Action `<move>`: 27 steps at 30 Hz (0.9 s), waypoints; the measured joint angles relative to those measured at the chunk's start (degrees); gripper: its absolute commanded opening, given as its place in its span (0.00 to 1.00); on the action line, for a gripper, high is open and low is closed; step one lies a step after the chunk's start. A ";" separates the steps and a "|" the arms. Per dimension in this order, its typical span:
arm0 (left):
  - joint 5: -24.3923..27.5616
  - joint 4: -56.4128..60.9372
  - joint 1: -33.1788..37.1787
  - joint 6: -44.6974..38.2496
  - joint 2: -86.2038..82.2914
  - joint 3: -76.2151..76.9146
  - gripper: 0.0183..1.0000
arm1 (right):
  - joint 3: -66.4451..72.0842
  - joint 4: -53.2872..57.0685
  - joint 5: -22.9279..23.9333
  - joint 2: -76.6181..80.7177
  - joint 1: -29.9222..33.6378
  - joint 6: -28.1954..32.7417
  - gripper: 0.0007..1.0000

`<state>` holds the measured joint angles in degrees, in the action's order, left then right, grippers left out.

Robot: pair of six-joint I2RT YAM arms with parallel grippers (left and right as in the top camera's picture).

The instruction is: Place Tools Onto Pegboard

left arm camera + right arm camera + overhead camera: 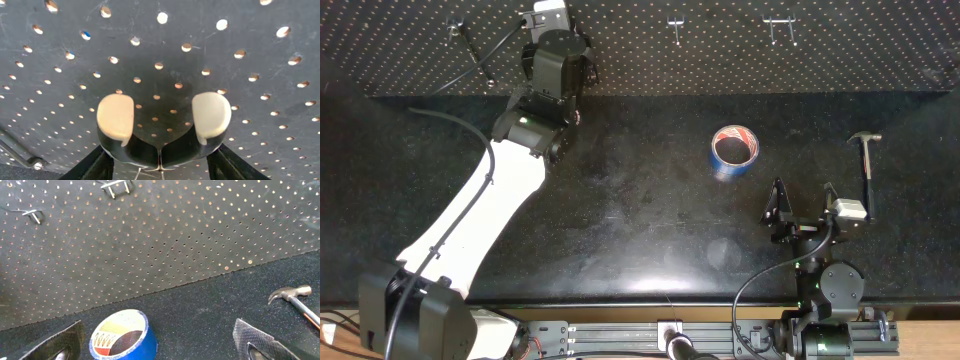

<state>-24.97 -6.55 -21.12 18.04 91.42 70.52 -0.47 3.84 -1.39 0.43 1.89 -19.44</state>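
The left claw (162, 117), closed on a black spring clamp, faces the pegboard (150, 45) at close range. The clamp's pale pads (116, 119) are just off the perforated face, on the board's left part. The right claw (804, 198), spread and empty, sits low over the counter (620, 200) near its own base, aimed at the board. Ahead of it and to its left lies a blue tape roll (734, 150), flat with its hole up. To its right lies a hammer (867, 170), handle toward the arm and head toward the board. Neither tool is on the board yet. A double hook (778, 28) and a second hook (677, 28) stand bare on the board beyond them.

The work now appears to rest on the right arm's pick. For the tape, one finger should go inside the core and one outside the wall, and the roll should then be tipped upright so its hole slides over a hook. For the hammer, a grip on the handle below the head would leave the head free to settle across the double hook.
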 measured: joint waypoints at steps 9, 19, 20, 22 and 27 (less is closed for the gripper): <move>3.06 3.54 1.70 0.70 0.00 -3.93 0.01 | 0.00 0.00 0.00 0.00 -0.02 0.00 0.98; 3.93 7.48 1.77 1.33 0.52 -7.19 0.01 | 0.00 0.00 0.00 0.00 0.00 0.00 0.98; 4.07 7.45 1.86 1.33 0.52 -7.19 0.01 | 0.00 0.00 0.00 0.00 -0.02 0.00 0.98; 4.33 6.86 1.92 1.38 0.52 -7.19 0.01 | -0.02 0.00 0.00 0.00 -0.02 0.00 0.98; 4.96 4.44 1.97 1.55 0.55 -7.19 0.01 | 0.00 0.00 0.00 0.00 0.00 0.00 0.98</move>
<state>-20.01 -2.11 -19.16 19.59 91.96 63.33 -0.47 3.84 -1.39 0.43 1.89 -19.44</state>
